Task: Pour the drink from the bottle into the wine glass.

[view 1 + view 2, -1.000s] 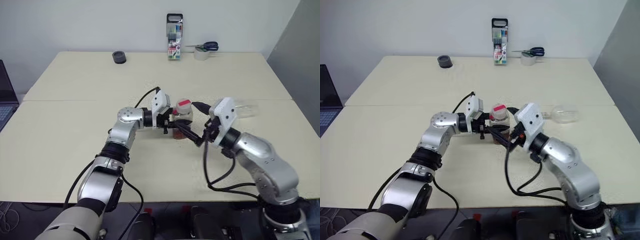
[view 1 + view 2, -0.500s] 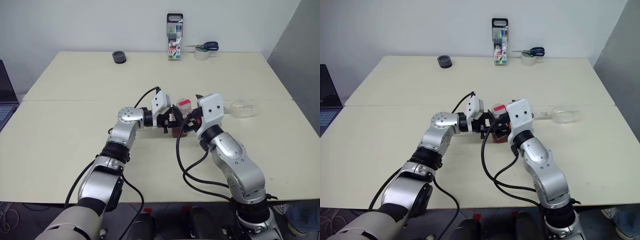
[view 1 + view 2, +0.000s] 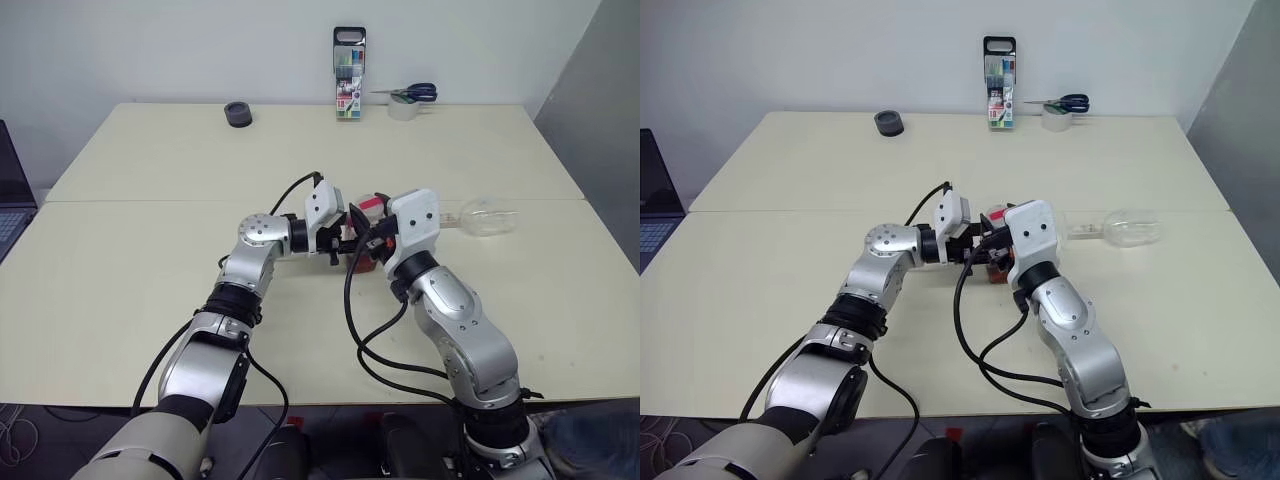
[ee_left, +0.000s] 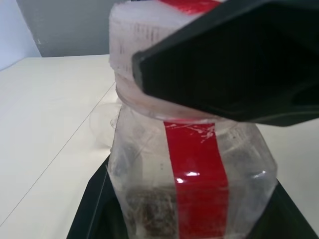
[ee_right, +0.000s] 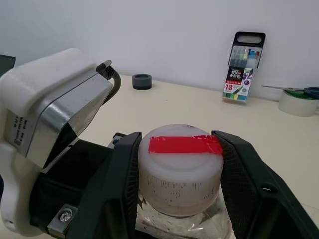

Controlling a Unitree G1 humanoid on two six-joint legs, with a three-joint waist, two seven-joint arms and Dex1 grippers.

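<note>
Bottle point(image 4: 194, 164) upright at the middle of the tabletop point(image 3: 150, 280), squarish body clamped low in the left claw point(image 3: 345, 245). Right claw point(image 5: 178, 144) narrowed onto the cap point(image 5: 179, 179), one black finger against each side as far as can be seen. Little drink point(image 4: 149, 211) inside, just a brownish layer near the base. Wine glass point(image 3: 488, 217) well off to the right, lying on its side, stem pointing towards the bottle.

Probably light, with thin plastic walls likely to buckle under a hard squeeze. Best held where it is gripped now, across the lower body where the flat faces give purchase. Ribbed cap edge looks good for twisting, though the smooth body could spin in the left grip while the cap turns. Glass likely fragile and prone to rolling. Better taken by the stem or low on the bowl and stood up before any pouring.
</note>
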